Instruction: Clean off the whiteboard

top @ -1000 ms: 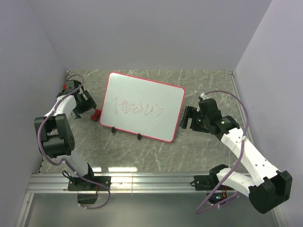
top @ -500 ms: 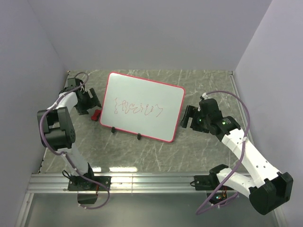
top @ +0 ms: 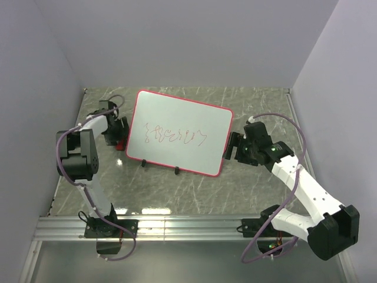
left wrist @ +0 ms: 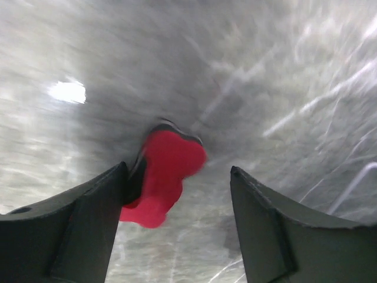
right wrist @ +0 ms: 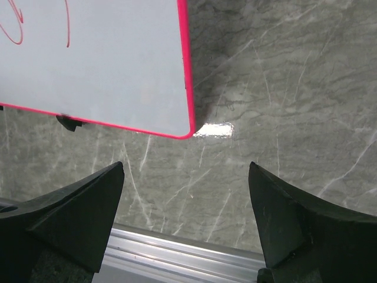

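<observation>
The whiteboard (top: pixel 179 121) lies on the marble table, white with a red-pink frame, red scribbles (top: pixel 175 137) in its middle and two black feet on its near edge. My left gripper (top: pixel 119 132) is open at the board's left edge. In the left wrist view (left wrist: pixel 178 177) a small red bow-shaped piece (left wrist: pixel 168 162) lies between its fingers, against the left finger (left wrist: pixel 88 224). My right gripper (top: pixel 232 147) is open and empty just off the board's right edge. The right wrist view (right wrist: pixel 185 168) shows the board's corner (right wrist: pixel 118 59) ahead of the jaws.
The red piece shows beside the board in the top view (top: pixel 119 144). Walls close the table on the left, back and right. An aluminium rail (top: pixel 188 227) runs along the near edge and shows in the right wrist view (right wrist: pixel 177 256).
My left gripper has moved right, from the left wall to over the red piece at the board's left edge. The board has shifted slightly right. The right gripper has barely moved.
</observation>
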Action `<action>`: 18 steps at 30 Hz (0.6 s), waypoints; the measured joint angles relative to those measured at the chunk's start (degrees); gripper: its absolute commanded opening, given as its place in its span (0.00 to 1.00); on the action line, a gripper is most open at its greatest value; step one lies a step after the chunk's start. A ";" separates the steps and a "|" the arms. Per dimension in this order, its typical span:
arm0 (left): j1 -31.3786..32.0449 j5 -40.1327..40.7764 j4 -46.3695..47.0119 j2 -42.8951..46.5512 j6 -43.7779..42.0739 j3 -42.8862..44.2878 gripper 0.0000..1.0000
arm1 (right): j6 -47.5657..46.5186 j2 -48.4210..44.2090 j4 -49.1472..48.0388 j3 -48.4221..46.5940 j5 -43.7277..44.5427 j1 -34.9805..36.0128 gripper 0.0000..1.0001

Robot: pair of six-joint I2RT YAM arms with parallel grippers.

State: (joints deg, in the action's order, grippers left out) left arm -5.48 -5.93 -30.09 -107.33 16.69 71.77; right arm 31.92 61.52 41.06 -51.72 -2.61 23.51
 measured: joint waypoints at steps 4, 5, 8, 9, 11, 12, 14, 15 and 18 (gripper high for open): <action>3.17 4.37 -0.92 -0.57 -0.07 -0.26 0.63 | -0.09 1.40 -0.24 -0.04 -0.04 -0.02 0.93; 3.32 5.31 -1.03 -0.61 0.04 -0.24 0.62 | -0.17 1.62 -0.39 -0.04 -0.15 -0.02 0.93; 2.73 8.44 -1.66 -0.66 0.68 -0.28 0.56 | -0.46 1.95 -0.72 -0.04 -0.44 -0.02 0.92; 2.25 9.27 -1.90 -0.66 1.14 -0.35 0.55 | -0.57 2.10 -0.83 -0.11 -0.48 0.00 0.92; 1.16 10.43 -2.01 -0.66 1.55 -0.59 0.45 | -0.96 2.54 -0.83 -0.48 -0.55 0.00 0.92; 0.33 10.91 -2.03 -0.61 2.03 -0.70 0.39 | -1.18 2.75 -0.92 -0.68 -0.61 0.00 0.92; -1.09 11.63 -2.03 -0.39 2.64 -1.07 0.18 | -1.62 2.99 -1.18 -0.94 -0.66 -0.02 0.92; -1.60 11.91 -1.99 -0.22 3.04 -1.25 0.07 | -1.79 3.06 -1.20 -1.05 -0.66 0.00 0.92; -2.99 11.85 -1.95 0.17 4.11 -1.49 0.00 | -2.45 3.15 -1.25 -1.18 -0.66 -0.02 0.92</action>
State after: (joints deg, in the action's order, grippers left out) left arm -8.47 5.91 -32.03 -107.15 20.80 70.28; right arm 29.47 64.66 39.81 -52.90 -3.27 23.49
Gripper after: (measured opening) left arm 0.073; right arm 0.924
